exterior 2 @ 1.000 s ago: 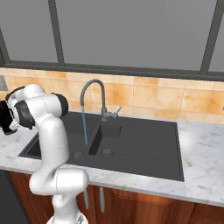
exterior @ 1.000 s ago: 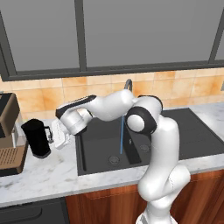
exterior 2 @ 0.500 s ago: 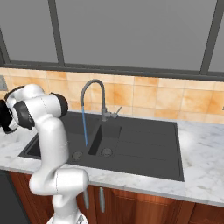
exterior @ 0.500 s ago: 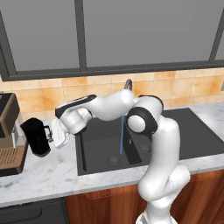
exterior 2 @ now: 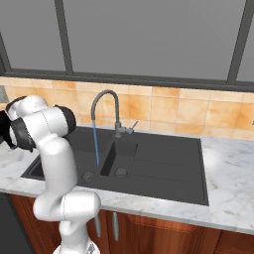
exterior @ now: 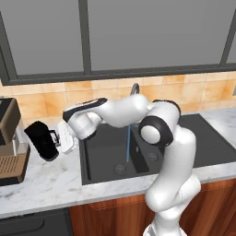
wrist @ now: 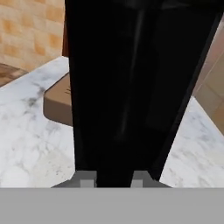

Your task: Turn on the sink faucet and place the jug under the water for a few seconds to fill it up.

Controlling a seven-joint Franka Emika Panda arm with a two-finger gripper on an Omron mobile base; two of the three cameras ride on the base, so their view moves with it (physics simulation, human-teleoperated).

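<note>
- Since a second ago the gripper (exterior: 63, 137) has barely shifted at the jug (exterior: 43, 140); the jug now leans a little, top tipped away from the hand.
- Reading: jug is grasped, lift has begun.
- In the hand view the jug (wrist: 131, 87) sits right against the fingertips (wrist: 87, 181), clamped between them.
- Jug is held just off the marble counter (exterior: 41, 179), left of the sink (exterior: 106, 156), beside the coffee machine (exterior: 9, 143).
- Water (exterior: 127, 143) runs from the sink faucet (exterior 2: 111, 106) as before, so filling awaits the jug.
- No brand, label or writing legible.
</note>
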